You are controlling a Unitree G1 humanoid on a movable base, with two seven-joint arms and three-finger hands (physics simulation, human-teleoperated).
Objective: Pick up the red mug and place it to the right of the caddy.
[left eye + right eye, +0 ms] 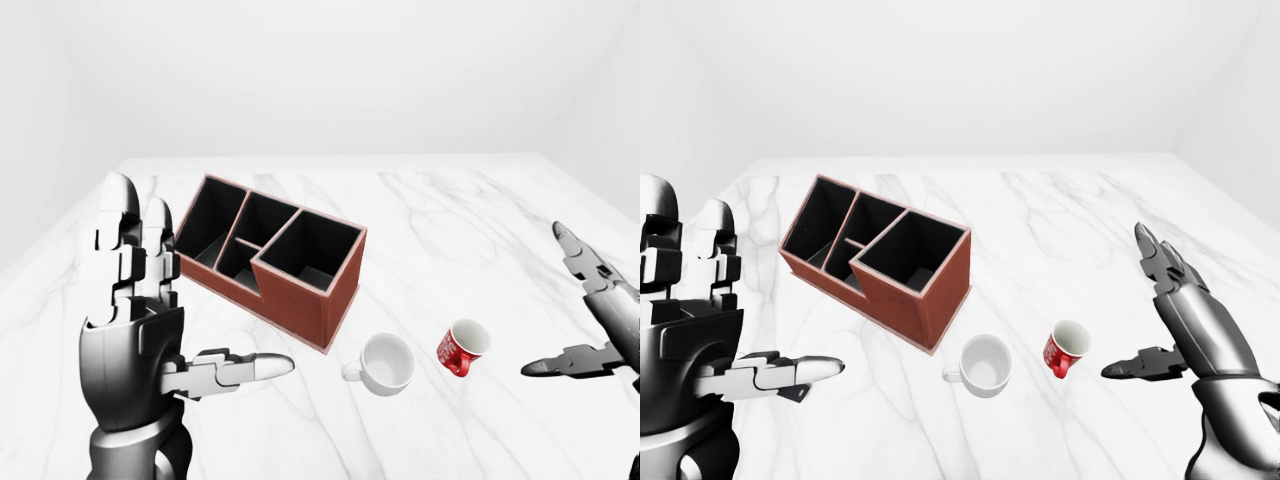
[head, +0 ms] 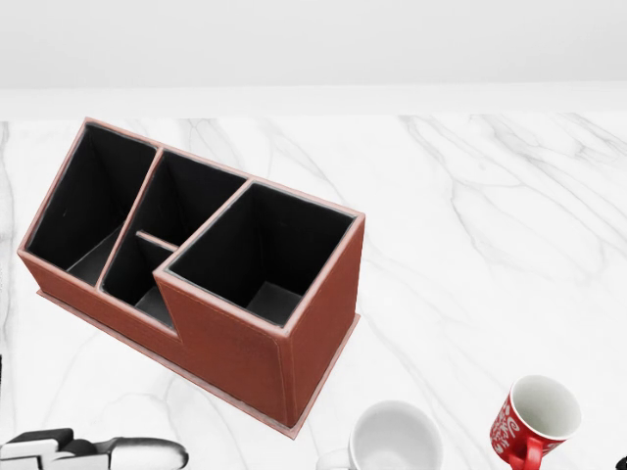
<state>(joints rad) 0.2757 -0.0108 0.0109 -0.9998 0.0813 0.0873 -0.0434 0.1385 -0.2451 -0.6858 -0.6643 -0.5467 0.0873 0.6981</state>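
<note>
Two mugs stand on the white marble bench (image 1: 480,220): the red mug (image 1: 462,347) and a white mug (image 1: 385,364), the white one to its left in the left-eye view and just below the caddy's near corner. The red-brown caddy (image 1: 272,257), four dark compartments open upward, sits left of centre. The red mug rests upright, tilted slightly in appearance, its handle turned toward the bottom of the view, clear of both neighbours.

Right robot hand (image 1: 1165,320): fingers spread apart, holding nothing, positioned to the right of the red mug and not touching it. Left robot hand (image 1: 135,330): fingers extended upward, thumb out, likewise holding nothing, well apart from the mugs.

Assessment: the task stands at the approach stage; no grasp is made. The next move appears to call for the right robot hand to travel left to the red mug and close round its body, avoiding the white mug close by.
</note>
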